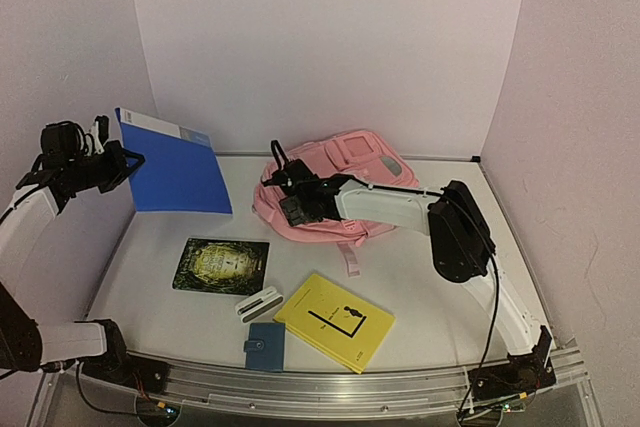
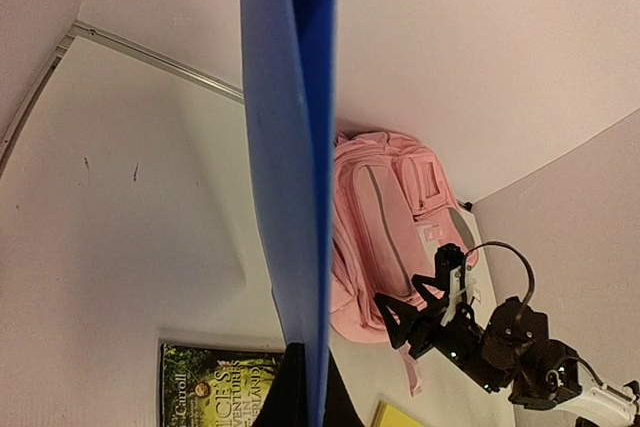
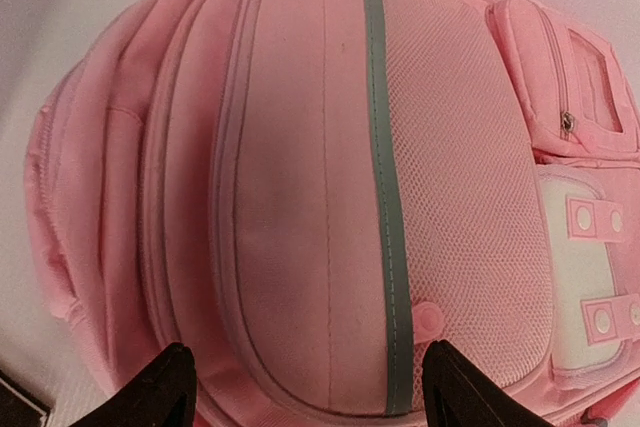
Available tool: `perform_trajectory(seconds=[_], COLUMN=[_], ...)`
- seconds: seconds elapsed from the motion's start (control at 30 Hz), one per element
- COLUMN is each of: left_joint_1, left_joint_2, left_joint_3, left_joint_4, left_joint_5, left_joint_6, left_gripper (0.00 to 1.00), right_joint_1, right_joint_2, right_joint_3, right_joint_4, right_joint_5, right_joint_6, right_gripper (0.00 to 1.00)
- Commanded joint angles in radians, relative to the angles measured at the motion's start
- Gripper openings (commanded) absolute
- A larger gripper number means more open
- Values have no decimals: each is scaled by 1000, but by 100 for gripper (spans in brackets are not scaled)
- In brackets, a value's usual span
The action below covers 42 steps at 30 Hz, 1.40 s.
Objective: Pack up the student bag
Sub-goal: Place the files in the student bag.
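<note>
Top external: bag (image 1: pixel 352 155) is seen lying flat at the back-centre of the worktop (image 1: pixel 420 277), close to the rear wall, pocket side up. Right gripper (image 1: pixel 285 183) is positioned over the bag's left end. In the right wrist view the right gripper (image 3: pixel 305 392) is shown wide open, one finger (image 3: pixel 150 392) on each side of the bag's (image 3: pixel 330 167) front panel, nothing clamped; contact with the fabric can't be told.

Left gripper (image 1: pixel 126 162) is raised at the back left and closed on the edge of a blue folder (image 1: pixel 175 169), which is held off the worktop. In the left wrist view the folder (image 2: pixel 290 147) is seen edge-on, running up from the left gripper (image 2: pixel 300 387), with the bag (image 2: pixel 375 237) behind it.

Laid out on the front of the worktop: green book (image 1: pixel 221 265), yellow book (image 1: pixel 335 320), white case (image 1: pixel 259 304), blue wallet (image 1: pixel 265 345).
</note>
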<state>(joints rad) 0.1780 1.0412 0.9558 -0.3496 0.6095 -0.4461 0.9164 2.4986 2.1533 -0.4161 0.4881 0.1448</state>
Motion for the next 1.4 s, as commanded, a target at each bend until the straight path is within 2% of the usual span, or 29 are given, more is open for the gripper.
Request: perform_trajectory(seconds=[0.0,0.07,0.1,0.17,0.23,0.3,0.33,0.47,0.6,0.73,0.83,1.0,1.2,1.37], left_joint_1=[4,4,4,4,4,4,4,4,4,2,-2,-17,-50,-136], left_joint_2=[-18,-8,-5,-1,-1,2,4,15,43,52,11,-79,-91,-93], left_joint_3=[40,40,39,37,37,38,38,38,50,2,-43,-87,-175,-241], left_joint_4=[83,88,91,96,98,97,97,103,134,281,391,430,482,519], left_joint_5=[44,67,78,92,96,101,103,127,220,365,409,379,345,272], left_joint_6=[11,7,5,3,3,3,2,-13,-56,-211,-340,-465,-573,-626], left_gripper=[0,0,0,0,0,0,0,0,0,0,0,0,0,0], right_joint_1=[-35,-43,-49,-57,-60,-60,-60,-60,-60,-60,-59,-60,-60,-60], right_joint_2=[96,131,142,140,109,58,21,-160,-334,-464,-540,-644,-713,-757], right_joint_3=[103,141,153,158,141,107,85,-51,-184,-269,-328,-424,-490,-548], right_joint_4=[-7,-7,-7,-4,8,28,41,123,213,250,260,316,380,464], right_joint_5=[38,37,32,24,29,29,24,-22,-74,-99,-90,-131,-176,-183], right_joint_6=[-43,-48,-43,-17,13,44,60,137,196,237,279,330,391,434], right_gripper=[74,66,57,34,17,3,0,0,0,0,0,0,0,0])
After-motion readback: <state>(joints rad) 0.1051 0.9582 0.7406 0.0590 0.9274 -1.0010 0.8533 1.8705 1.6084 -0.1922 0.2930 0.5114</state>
